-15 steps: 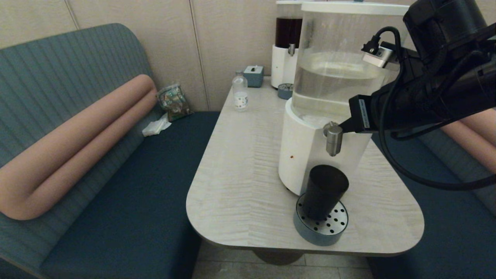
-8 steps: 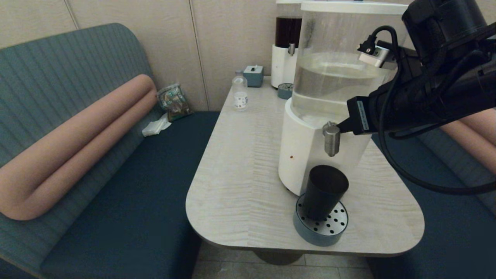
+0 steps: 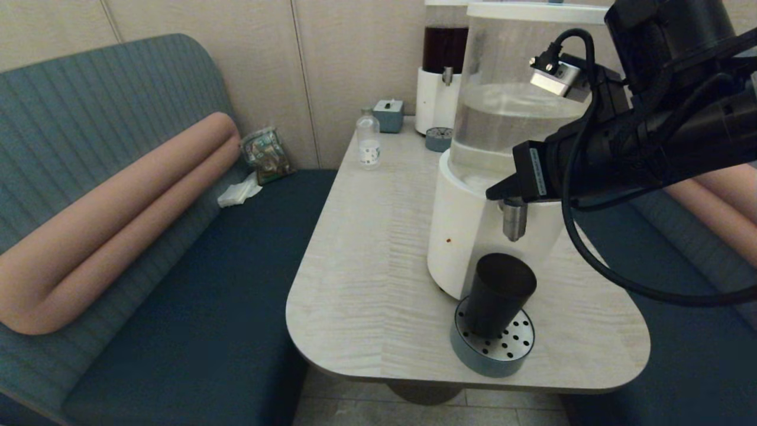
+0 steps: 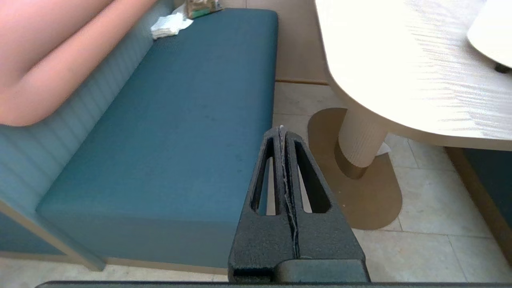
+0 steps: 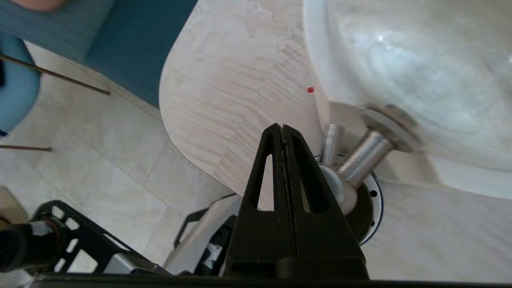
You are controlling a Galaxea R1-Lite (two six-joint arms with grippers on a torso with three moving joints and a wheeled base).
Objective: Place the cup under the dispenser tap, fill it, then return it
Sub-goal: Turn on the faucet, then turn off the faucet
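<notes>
Black cup (image 3: 498, 294) stands upright on the perforated drip tray (image 3: 494, 352), lower right of centre in the head view, directly beneath the tap (image 3: 514, 219); mouth open upward, no liquid stream visible; fill level cannot be told.

Right end effector (image 3: 495, 192) clenched, fingers pressed together and empty; its tip sits at the top of the tap, where the head view hides the tap's cap behind it; contact looks likely but cannot be confirmed. Right wrist view shows the closed fingers (image 5: 283, 168) crossing just in front of the tap's steel stem (image 5: 362, 152), tray rim showing beyond.

Key relation: tap's long axis runs vertical, cup straight below it, end effector above both; judged step is pressing the tap down to start flow, so the push should follow that vertical line; a sideways slip would miss the cap.

Left end effector (image 4: 282, 168) clenched, empty, parked low off the desk (image 3: 366, 260) edge over the floor, beside the bench seat (image 4: 188, 120); right arm is far nearer the work.
</notes>
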